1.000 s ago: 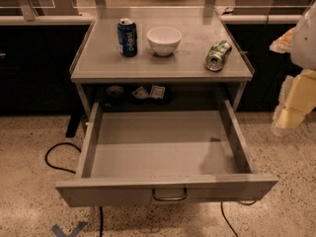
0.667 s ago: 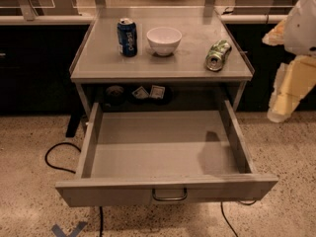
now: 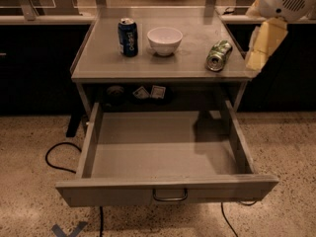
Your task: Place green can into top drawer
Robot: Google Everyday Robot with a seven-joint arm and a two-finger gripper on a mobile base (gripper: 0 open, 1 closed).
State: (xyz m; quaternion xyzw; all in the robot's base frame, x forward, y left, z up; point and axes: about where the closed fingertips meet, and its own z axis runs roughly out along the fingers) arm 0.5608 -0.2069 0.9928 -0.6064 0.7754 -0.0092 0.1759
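I see gripper (image 3: 261, 46) near table (image 3: 98, 58) edge, right of green can (image 3: 218, 56), not touching; it's open and empty. Green can lying on table; drawer (image 3: 168, 194) open.

On table (image 3: 98, 58), green can (image 3: 218, 56) — jaws right; top drawer (image 3: 108, 194) below.

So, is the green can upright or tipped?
Tipped: the green can lies on its side on the table, its top facing forward. The gripper hangs right of it, not touching.

Open top drawer (image 3: 158, 149) reachable from above, pincer (image 3: 259, 47) right of green can (image 3: 218, 56), bowl (image 3: 165, 39) leftward
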